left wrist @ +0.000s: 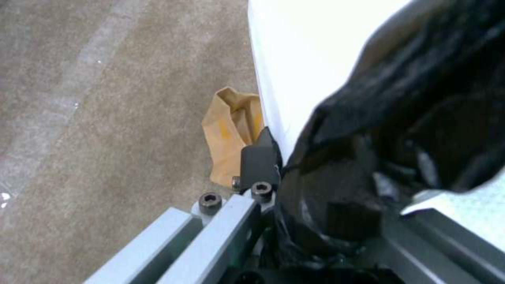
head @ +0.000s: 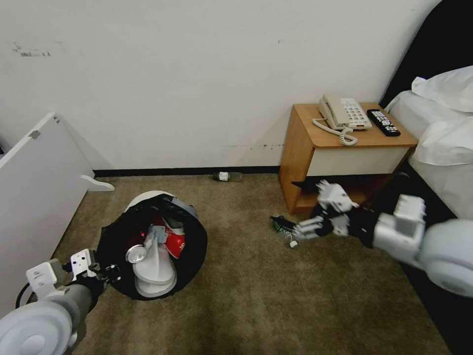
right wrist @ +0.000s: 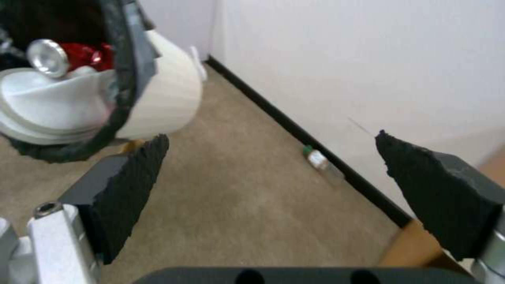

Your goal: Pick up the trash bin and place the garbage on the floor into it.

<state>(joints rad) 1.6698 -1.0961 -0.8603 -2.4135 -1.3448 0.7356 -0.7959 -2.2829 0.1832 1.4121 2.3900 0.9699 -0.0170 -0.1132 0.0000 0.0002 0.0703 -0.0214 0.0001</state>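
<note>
trash bin (head: pixel 152 241) clamped in left gripper (head: pixel 106 272), tilted

Counts: one bin, two bottles, two pincers

One trash bin (head: pixel 148 246) with a black liner, tilted so its mouth shows, holding one red can (head: pixel 137 252) with a silver end, white slippers (head: pixel 156 271) whose number cannot be told for sure, and one red packet (head: pixel 175 241). Two bottles on the carpet (head: pixel 295 305): one bottle by the skirting (head: pixel 226 176) and one bottle near the nightstand (head: pixel 288 231). One brown paper bag (left wrist: pixel 231 134) under the bin. One wooden nightstand (head: pixel 345 148) carrying one corded telephone (head: pixel 343 114) and one remote control (head: pixel 383 122). Two pincers: the left pincer (head: pixel 106 272) and the right pincer (head: pixel 308 228).
</note>
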